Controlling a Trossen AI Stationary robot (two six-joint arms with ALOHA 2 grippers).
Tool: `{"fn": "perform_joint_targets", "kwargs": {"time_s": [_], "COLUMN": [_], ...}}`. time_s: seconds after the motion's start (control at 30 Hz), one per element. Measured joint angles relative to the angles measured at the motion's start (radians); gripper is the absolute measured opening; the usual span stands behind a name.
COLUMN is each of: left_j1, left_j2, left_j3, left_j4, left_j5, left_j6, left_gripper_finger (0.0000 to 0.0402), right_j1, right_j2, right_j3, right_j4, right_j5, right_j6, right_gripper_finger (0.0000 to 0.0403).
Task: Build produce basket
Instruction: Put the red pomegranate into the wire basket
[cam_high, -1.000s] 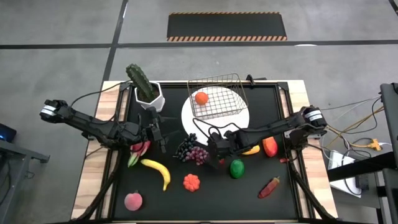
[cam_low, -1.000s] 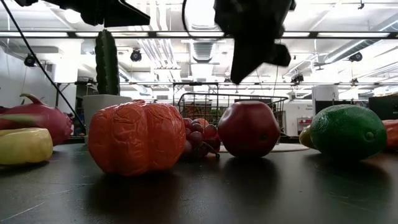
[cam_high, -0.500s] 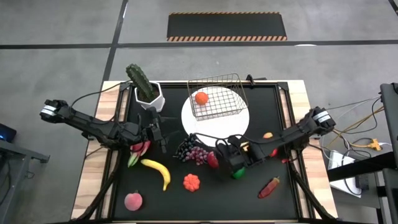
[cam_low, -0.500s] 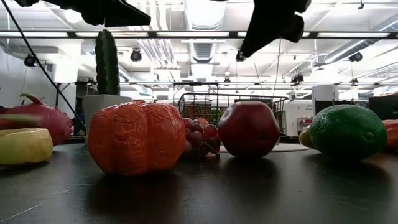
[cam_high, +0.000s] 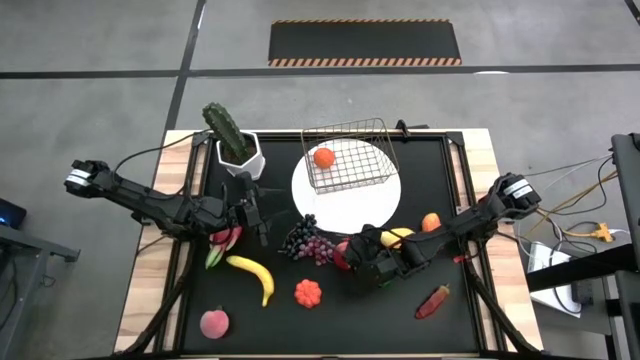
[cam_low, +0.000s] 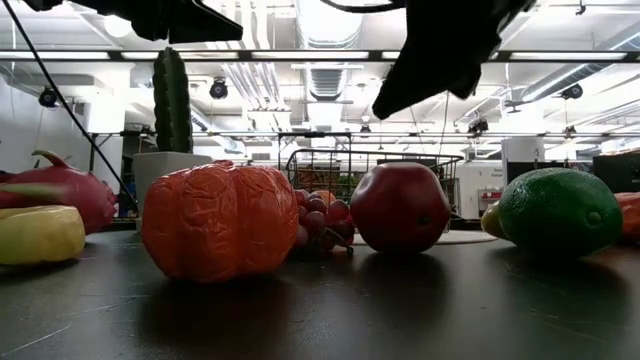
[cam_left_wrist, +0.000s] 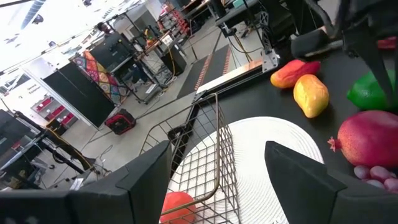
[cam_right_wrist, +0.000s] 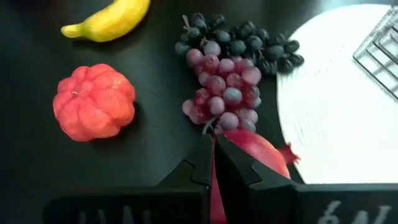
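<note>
The right gripper (cam_right_wrist: 212, 163) hangs over the red fruit (cam_right_wrist: 258, 151), its fingers pressed together with nothing between them. Just ahead of the tips lie the grapes (cam_right_wrist: 229, 79); the orange pumpkin (cam_right_wrist: 94, 101) and the banana (cam_right_wrist: 111, 18) sit farther off to one side, and the white plate (cam_right_wrist: 329, 99) with the basket (cam_high: 348, 155) on it lies to the other.

The likely step is picking the red fruit. To do it well, the fingers should spread first, wider than the fruit, then come down centred on it, clear of the grapes, so the bunch isn't dragged along. A round, smooth piece may roll, so close gently across its widest part.

The left gripper (cam_left_wrist: 217, 168) waits with fingers apart, facing the basket, which holds one orange fruit (cam_high: 323, 157).
</note>
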Motion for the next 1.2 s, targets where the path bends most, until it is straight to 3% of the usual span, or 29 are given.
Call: {"fn": "perform_joint_targets", "kwargs": {"time_s": [0.37, 0.83, 1.2], "left_j1": [0.0, 0.0, 0.0], "left_j2": [0.0, 0.0, 0.0], "left_j3": [0.0, 0.0, 0.0], "left_j4": [0.0, 0.01, 0.061], "left_j5": [0.0, 0.006, 0.026], "left_j6": [0.0, -0.005, -0.076], "left_gripper_finger": [0.024, 0.024, 0.024], "right_j1": [-0.002, -0.002, 0.004], "right_j2": [0.0, -0.002, -0.003], "right_j3": [-0.162, -0.201, -0.197], "right_j4": [0.245, 0.258, 0.199], "right_j5": [0.002, -0.006, -0.09], "right_j6": [-0.018, -0.015, -0.017], "right_gripper_finger": [0.0008, 0.0008, 0.0008]}}
